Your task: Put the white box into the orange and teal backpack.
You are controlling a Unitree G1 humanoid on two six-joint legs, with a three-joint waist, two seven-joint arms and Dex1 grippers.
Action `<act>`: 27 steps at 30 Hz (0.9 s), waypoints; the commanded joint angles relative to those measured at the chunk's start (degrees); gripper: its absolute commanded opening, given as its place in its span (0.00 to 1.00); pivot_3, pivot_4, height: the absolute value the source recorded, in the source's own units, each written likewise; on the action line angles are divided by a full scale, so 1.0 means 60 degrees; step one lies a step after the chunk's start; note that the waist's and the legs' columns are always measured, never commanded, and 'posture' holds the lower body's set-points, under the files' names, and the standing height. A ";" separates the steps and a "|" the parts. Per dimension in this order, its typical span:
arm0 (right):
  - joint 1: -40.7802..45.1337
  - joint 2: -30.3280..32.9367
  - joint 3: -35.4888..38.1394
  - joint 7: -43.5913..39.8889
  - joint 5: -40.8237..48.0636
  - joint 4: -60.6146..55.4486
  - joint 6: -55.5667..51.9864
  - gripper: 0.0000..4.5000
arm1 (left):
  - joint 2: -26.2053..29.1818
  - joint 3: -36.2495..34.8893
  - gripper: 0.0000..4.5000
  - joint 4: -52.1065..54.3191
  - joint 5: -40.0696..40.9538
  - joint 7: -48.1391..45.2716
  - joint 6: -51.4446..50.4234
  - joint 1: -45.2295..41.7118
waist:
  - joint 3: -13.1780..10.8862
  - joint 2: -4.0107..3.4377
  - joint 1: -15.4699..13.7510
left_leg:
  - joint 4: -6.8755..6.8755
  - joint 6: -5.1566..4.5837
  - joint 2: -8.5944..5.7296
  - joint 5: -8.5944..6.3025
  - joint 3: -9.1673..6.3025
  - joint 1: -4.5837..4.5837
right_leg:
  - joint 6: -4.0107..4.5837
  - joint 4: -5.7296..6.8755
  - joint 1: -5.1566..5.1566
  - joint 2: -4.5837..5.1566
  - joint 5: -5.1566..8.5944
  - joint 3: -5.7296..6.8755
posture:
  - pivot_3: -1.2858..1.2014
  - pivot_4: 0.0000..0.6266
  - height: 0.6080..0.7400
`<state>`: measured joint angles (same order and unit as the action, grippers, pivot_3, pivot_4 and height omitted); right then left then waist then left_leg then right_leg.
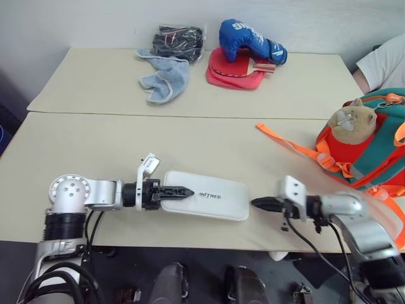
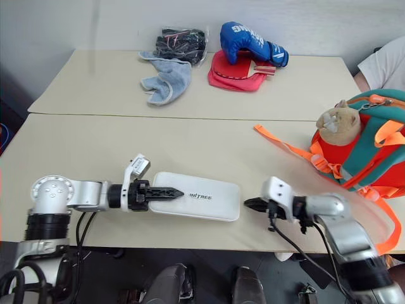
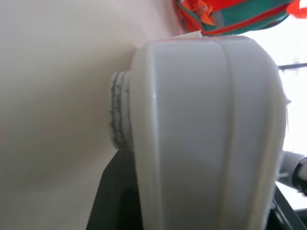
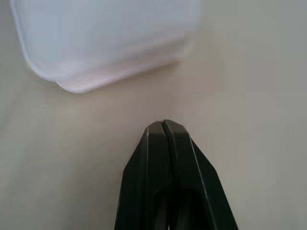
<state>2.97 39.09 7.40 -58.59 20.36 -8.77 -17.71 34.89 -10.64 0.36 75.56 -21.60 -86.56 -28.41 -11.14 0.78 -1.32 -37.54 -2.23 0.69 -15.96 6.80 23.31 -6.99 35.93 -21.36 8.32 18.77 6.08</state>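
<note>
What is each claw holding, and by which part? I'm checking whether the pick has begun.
The left claw is closed over the white box at its left end. The right claw is shut on nothing, just short of the box's right end.

Soft, even light fell over the tables (image 1: 209, 142) in both head views, casting only faint shadows. In the left wrist view the white box (image 3: 206, 134) sat too close and out of focus, with blown-out glare at one edge. The right wrist view was soft and hazy.
</note>
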 commanded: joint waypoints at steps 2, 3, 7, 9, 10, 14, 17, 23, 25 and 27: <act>-0.1581 -0.0368 0.2764 0.1165 0.1222 -0.1261 -0.0225 0.26 | -0.0004 0.0141 0.32 0.2228 -0.2395 -0.3339 0.4669 0.0926 | 0.0002 -0.0005 -0.0008 | 0.0006 0.0019 -0.0007 -0.0011 0.0010 -0.0006 | 0.0000 -0.0022 0.0000 0.0000 0.0000 -0.0001 | 0.52 0.24 1.00; -0.1977 -0.0511 0.3188 0.1304 0.1198 -0.1369 0.0120 0.34 | 0.0071 0.0402 0.32 0.2432 -0.3144 -0.3939 0.5706 0.1213 | 0.0003 -0.0006 -0.0010 | 0.0009 0.0039 -0.0006 -0.0022 0.0013 -0.0008 | 0.0002 -0.0024 0.0000 -0.0001 -0.0001 -0.0002 | 0.52 0.24 1.00; -0.3163 -0.0986 0.4504 0.2020 0.0957 -0.1707 0.1062 0.63 | -0.0054 0.1019 0.32 0.2623 -0.4984 -0.5565 0.8681 0.1970 | 0.0011 -0.0021 -0.0001 | 0.0072 0.0054 -0.0011 -0.0029 0.0048 -0.0025 | 0.0013 -0.0049 -0.0019 -0.0008 -0.0007 0.0001 | 0.52 0.24 1.00; -0.3907 -0.1199 0.5197 0.2183 0.0967 -0.1824 0.1338 0.78 | -0.0109 0.1070 0.32 0.2628 -0.5066 -0.5845 0.8912 0.2118 | 0.0010 -0.0022 -0.0002 | 0.0074 0.0052 -0.0006 -0.0029 0.0060 -0.0023 | 0.0014 -0.0046 -0.0030 -0.0004 -0.0008 -0.0002 | 0.52 0.24 1.00; -0.4343 -0.1340 0.5669 0.2257 0.1078 -0.1851 0.1474 0.86 | -0.0146 0.1082 0.32 0.2601 -0.5047 -0.5890 0.8913 0.2138 | 0.0010 -0.0022 -0.0006 | 0.0073 0.0049 -0.0001 -0.0029 0.0057 -0.0023 | 0.0014 -0.0046 -0.0029 0.0006 -0.0008 -0.0007 | 0.52 0.24 1.00; -0.4874 -0.1332 0.6596 0.2160 0.1377 -0.1455 0.1990 1.00 | -0.0130 0.1175 0.32 0.2380 -0.5205 -0.6243 0.9117 0.2046 | 0.0010 -0.0022 -0.0009 | 0.0070 0.0035 0.0009 -0.0025 0.0044 -0.0022 | 0.0015 -0.0044 -0.0022 0.0021 -0.0009 -0.0017 | 0.52 0.24 1.00; -0.4301 -0.0783 0.6493 0.1933 0.1359 -0.0723 0.2178 1.00 | -0.0077 0.1249 0.32 0.2090 -0.5382 -0.6495 0.9188 0.1817 | 0.0010 -0.0023 0.0086 | 0.0063 0.0027 0.0008 -0.0030 0.0055 -0.0030 | 0.0014 -0.0045 -0.0018 0.0019 -0.0023 -0.0010 | 0.52 0.24 1.00; -0.1828 0.0180 0.4989 0.1930 0.1248 0.0853 0.1424 1.00 | 0.0073 0.1360 0.32 0.1729 -0.5850 -0.6830 0.9439 0.1630 | 0.0011 -0.0026 0.0258 | 0.0069 -0.0015 0.0019 -0.0003 0.0051 -0.0032 | 0.0017 -0.0042 -0.0023 0.0022 -0.0023 -0.0009 | 0.52 0.24 1.00; -0.0811 0.0256 0.4328 0.2004 0.0971 0.1483 0.1485 0.96 | 0.0136 0.1148 0.32 0.1828 -0.5740 -0.6766 0.9303 0.1728 | 0.0009 -0.0030 0.0254 | 0.0067 -0.0007 0.0027 0.0004 0.0043 -0.0025 | 0.0022 -0.0042 -0.0025 0.0013 -0.0020 0.0004 | 0.52 0.24 1.00; -0.0045 0.0239 0.3903 0.1991 0.0819 0.2014 0.1685 0.87 | 0.0187 0.0936 0.32 0.1997 -0.5606 -0.6647 0.9189 0.1878 | 0.0006 -0.0036 0.0261 | 0.0059 -0.0008 0.0029 0.0009 0.0046 -0.0024 | 0.0022 -0.0040 -0.0024 0.0009 -0.0020 0.0012 | 0.52 0.24 1.00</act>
<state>1.59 39.75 31.19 -46.74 25.65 2.17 -8.84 35.35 -2.36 10.15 40.31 -61.41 -31.76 -17.46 -11.11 0.57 0.25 -37.20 -2.33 0.82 -15.88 7.10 23.16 -6.86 35.73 -21.51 8.38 18.65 6.18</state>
